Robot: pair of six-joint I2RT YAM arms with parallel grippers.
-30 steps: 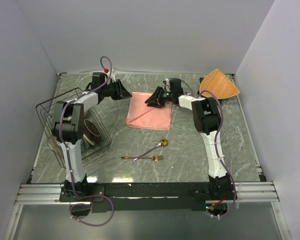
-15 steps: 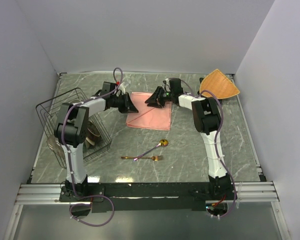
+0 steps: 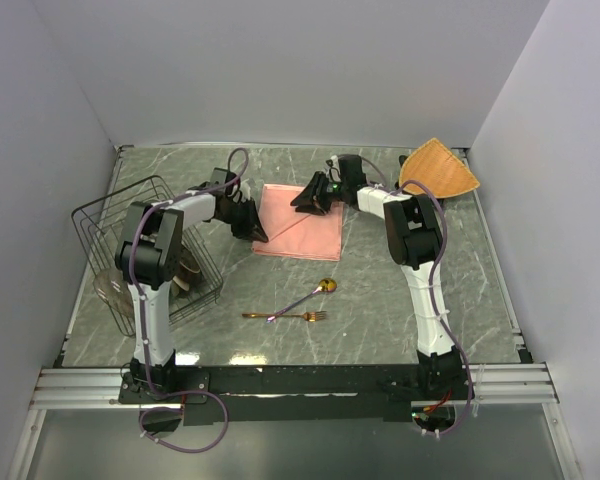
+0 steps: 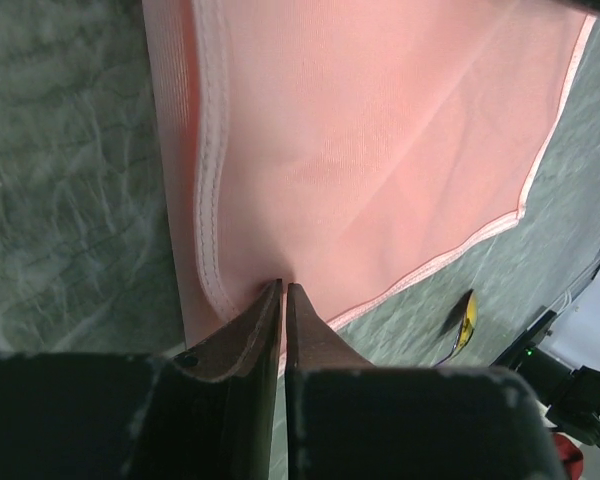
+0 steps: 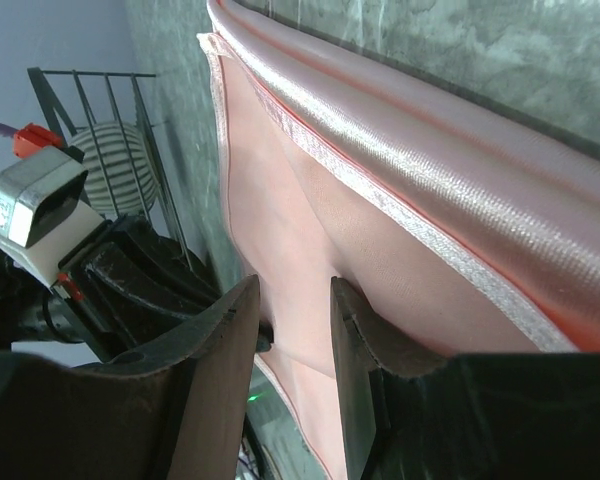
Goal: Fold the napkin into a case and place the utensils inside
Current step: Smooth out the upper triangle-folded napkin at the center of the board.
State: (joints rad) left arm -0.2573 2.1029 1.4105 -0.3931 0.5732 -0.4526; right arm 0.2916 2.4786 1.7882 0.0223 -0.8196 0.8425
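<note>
Looking down on a grey marbled surface (image 3: 380, 290) with a salmon-pink napkin (image 3: 305, 228) lying flat toward the far side, a diagonal line running across it. Shows the left tool (image 3: 257, 234) at the napkin's near-left corner, fingers (image 4: 242, 335) pressed together and pinching the cloth just inside the pale stitched hem, with a small pucker at the tips. Shows the right tool (image 3: 307, 198) at the napkin's far edge, fingers (image 5: 215, 360) partly spread, tips down against the cloth beside a raised, rolled-looking hem, pink fabric showing in the gap. Places a gold spoon (image 3: 312, 295) with a purplish handle on the surface a short way nearer than the napkin's near edge, bowl end closest to the napkin. Places a gold fork (image 3: 285, 316) nearer still, meeting the spoon's handle end. Sets a black wire rack (image 3: 145, 245) holding crockery well to the napkin's left. Sets an orange-tan woven mat (image 3: 440, 168) off to the napkin's far right, by the back corner.
</note>
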